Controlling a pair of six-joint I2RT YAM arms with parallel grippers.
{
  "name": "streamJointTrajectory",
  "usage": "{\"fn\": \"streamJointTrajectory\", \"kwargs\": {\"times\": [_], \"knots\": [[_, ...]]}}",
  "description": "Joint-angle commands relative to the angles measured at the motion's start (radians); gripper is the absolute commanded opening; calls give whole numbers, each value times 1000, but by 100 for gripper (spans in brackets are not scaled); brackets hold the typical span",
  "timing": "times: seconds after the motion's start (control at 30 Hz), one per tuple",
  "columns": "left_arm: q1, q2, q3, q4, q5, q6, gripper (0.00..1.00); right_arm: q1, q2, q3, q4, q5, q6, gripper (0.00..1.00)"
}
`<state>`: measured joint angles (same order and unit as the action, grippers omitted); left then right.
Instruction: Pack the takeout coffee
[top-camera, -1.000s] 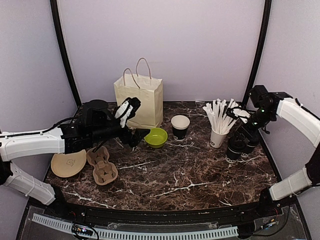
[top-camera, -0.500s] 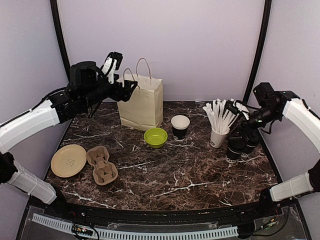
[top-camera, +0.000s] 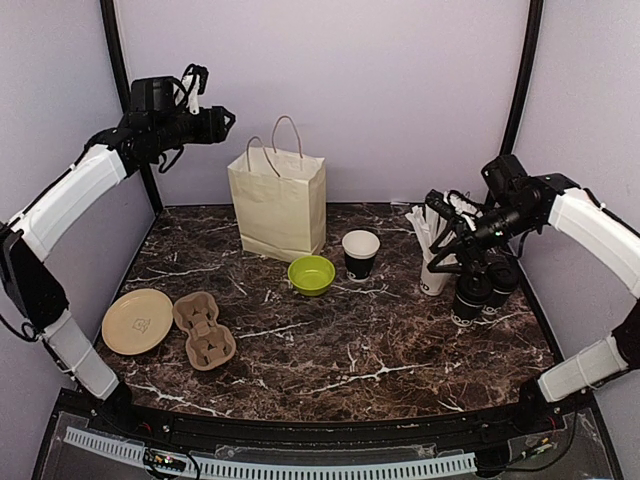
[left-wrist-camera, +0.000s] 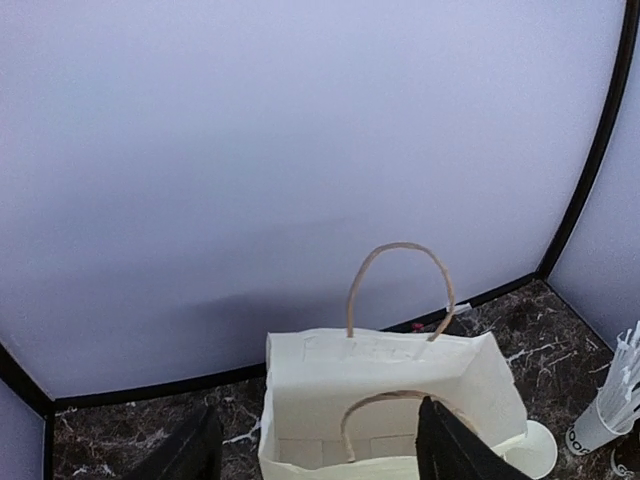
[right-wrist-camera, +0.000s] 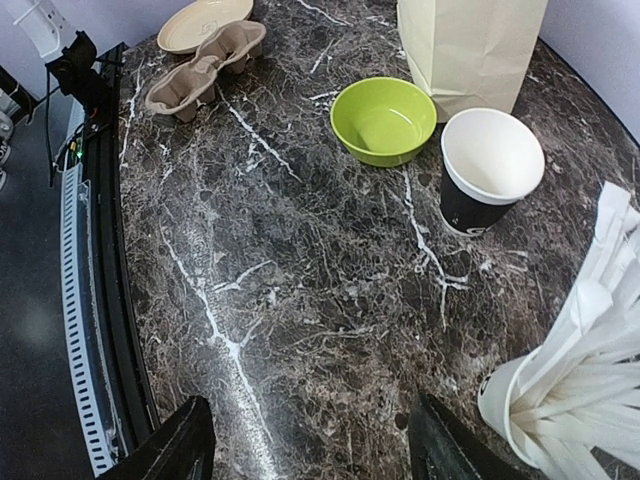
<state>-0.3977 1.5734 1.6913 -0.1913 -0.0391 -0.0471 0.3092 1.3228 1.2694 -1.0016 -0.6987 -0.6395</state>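
Right, my left pincer (left-wrist-camera: 318, 420) hangs open, empty, high up, facing the cream paper bag (left-wrist-camera: 400, 375); my right pincer (right-wrist-camera: 310, 410), also open, overlooks the straw cup.

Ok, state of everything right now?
Bag, upright, open.
Unlidded cup, upright, empty.
Lidded cups, upright, closed.
Straw cup, upright, full.
Bowl, empty.
Carrier, empty.
Plate, empty.
Left gripper, open, empty.
Right gripper, open, empty.
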Motion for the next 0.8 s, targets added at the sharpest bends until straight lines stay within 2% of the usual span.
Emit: {"fn": "streamJointTrajectory", "kwargs": {"times": [0.0, 0.17, 0.53, 0.67, 0.77], "knots": [[120, 155, 209, -248, 209, -126, 67, 54, 39, 31, 75, -16, 34, 66], [152, 330, 370, -344, 222, -120, 70, 76, 60, 27, 107, -17, 43, 66], [154, 480, 456, -358, 243, -122, 73, 85, 6, -45, 156, 5, 71, 67], [153, 490, 469, -345, 285, -145, 68, 85, 0, -61, 167, 22, 77, 67], [153, 490, 476, -334, 295, -159, 57, 85, 5, -58, 167, 21, 76, 67]]}}
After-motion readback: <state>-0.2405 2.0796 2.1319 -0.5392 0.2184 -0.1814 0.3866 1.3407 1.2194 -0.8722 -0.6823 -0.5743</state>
